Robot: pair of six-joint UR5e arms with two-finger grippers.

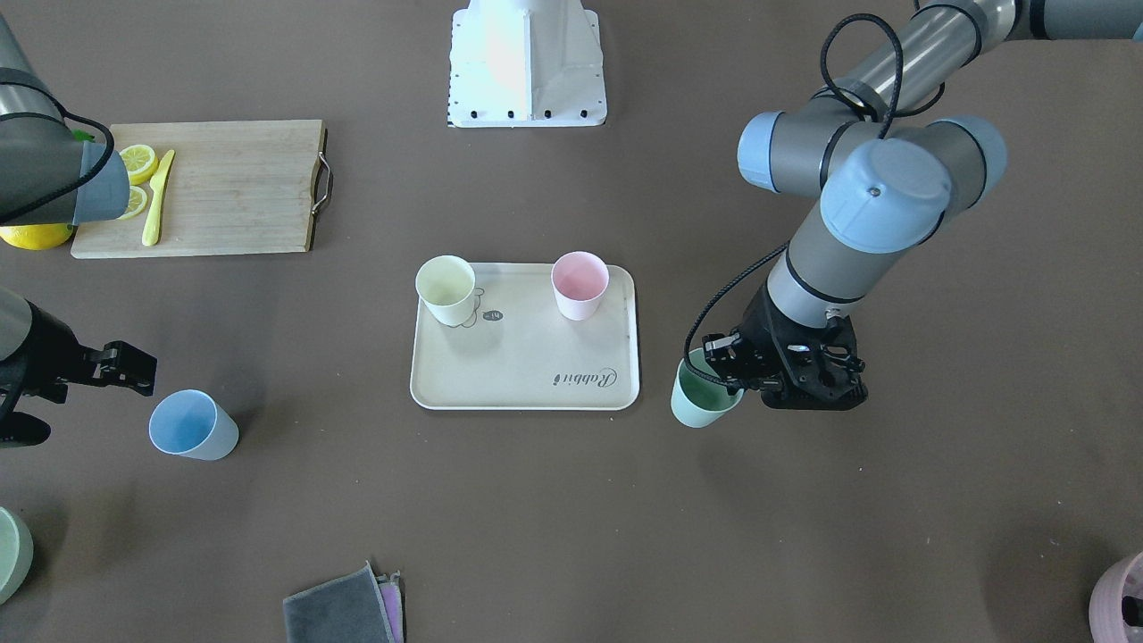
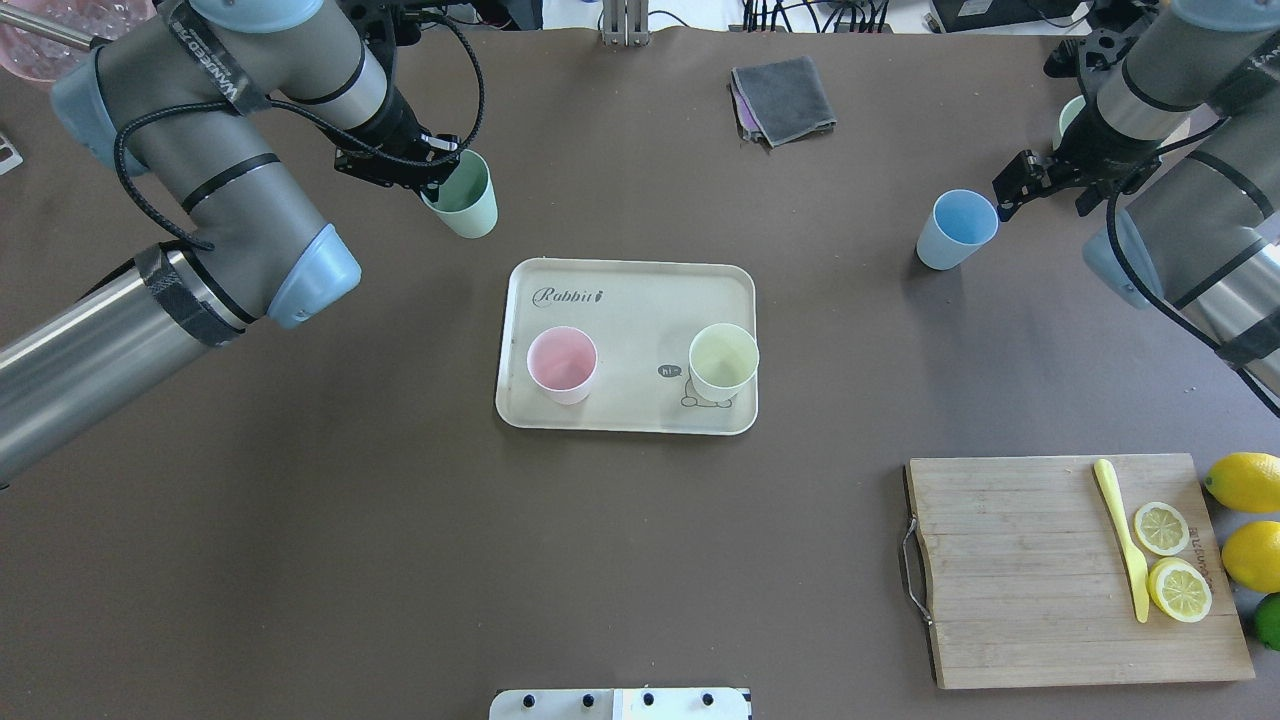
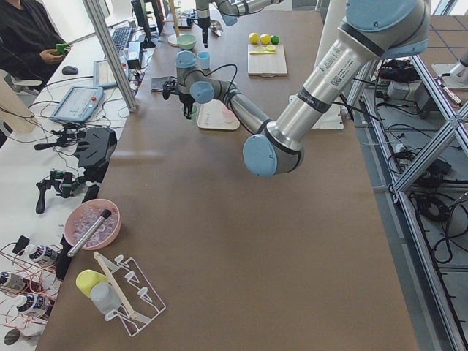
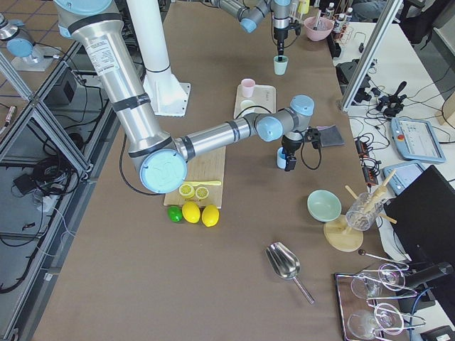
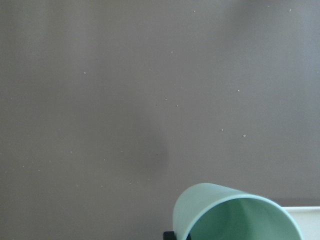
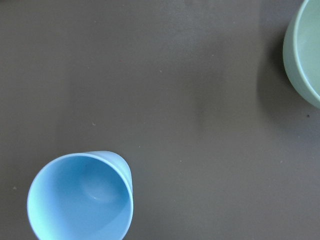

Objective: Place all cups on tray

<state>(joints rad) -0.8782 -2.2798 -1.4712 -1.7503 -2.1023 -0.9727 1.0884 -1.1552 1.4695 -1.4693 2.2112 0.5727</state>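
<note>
The cream tray (image 1: 527,357) lies mid-table, also in the overhead view (image 2: 640,310). The pale yellow cup (image 1: 446,290) and the pink cup (image 1: 579,284) stand upright on it. My left gripper (image 1: 734,368) is shut on the rim of the mint green cup (image 1: 705,402) and holds it just off the tray's corner; the cup also shows in the left wrist view (image 5: 235,215). The light blue cup (image 1: 192,426) stands on the table, apart from the tray. My right gripper (image 2: 1050,190) is open and empty beside it, not touching; the right wrist view shows the blue cup (image 6: 80,197).
A wooden cutting board (image 2: 1070,570) with lemon slices (image 2: 1170,560) and a yellow knife (image 2: 1125,540) lies near lemons (image 2: 1245,500). A grey cloth (image 2: 785,98) lies at the far edge. A pale green bowl (image 6: 305,50) and a mauve pot (image 1: 1121,598) stand at the far corners.
</note>
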